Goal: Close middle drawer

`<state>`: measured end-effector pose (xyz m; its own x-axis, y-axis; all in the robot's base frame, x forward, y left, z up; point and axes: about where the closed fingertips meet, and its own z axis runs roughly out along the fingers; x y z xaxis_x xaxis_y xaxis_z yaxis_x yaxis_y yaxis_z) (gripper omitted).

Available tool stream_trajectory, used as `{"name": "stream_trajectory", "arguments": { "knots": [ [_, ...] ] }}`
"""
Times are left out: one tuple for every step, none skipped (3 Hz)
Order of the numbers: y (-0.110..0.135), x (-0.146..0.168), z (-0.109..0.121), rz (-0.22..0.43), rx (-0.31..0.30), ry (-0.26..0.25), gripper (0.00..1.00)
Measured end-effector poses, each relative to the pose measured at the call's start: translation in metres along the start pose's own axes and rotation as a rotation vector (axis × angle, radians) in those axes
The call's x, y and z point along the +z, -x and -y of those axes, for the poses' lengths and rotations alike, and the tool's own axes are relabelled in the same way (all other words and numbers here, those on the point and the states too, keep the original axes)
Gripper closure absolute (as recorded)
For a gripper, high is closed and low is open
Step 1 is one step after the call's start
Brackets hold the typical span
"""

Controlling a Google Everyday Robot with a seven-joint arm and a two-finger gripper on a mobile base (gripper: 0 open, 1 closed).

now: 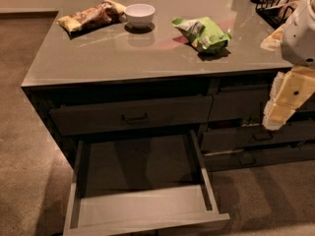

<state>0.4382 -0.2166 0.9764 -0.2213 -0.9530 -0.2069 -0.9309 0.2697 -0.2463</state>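
Observation:
The middle drawer (pixel 142 200) is pulled far out of the dark cabinet at the lower middle. Its lighter grey inside shows and holds nothing. Its front panel (pixel 147 224) lies at the bottom edge, so its handle is hidden. The shut top drawer (pixel 130 116) with a small bar handle sits above it. My gripper (pixel 281 107) hangs at the right edge on the white arm, pale yellow, in front of the narrower right-hand drawers. It is to the right of the open drawer and above it, not touching it.
On the grey countertop (pixel 98 53) lie a snack bag (pixel 88 16), a white bowl (pixel 140 14) and a green chip bag (pixel 204 33). A black wire rack (pixel 278 1) stands at the back right. Narrower drawers (pixel 256 136) fill the right side. Speckled floor surrounds the cabinet.

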Motion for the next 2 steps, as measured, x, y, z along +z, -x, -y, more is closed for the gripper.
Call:
{"name": "stream_trajectory", "arguments": {
  "knots": [
    [0.000, 0.000, 0.000, 0.000, 0.000, 0.000, 0.00],
    [-0.001, 0.027, -0.007, 0.029, -0.013, 0.012, 0.00]
  ]
}}
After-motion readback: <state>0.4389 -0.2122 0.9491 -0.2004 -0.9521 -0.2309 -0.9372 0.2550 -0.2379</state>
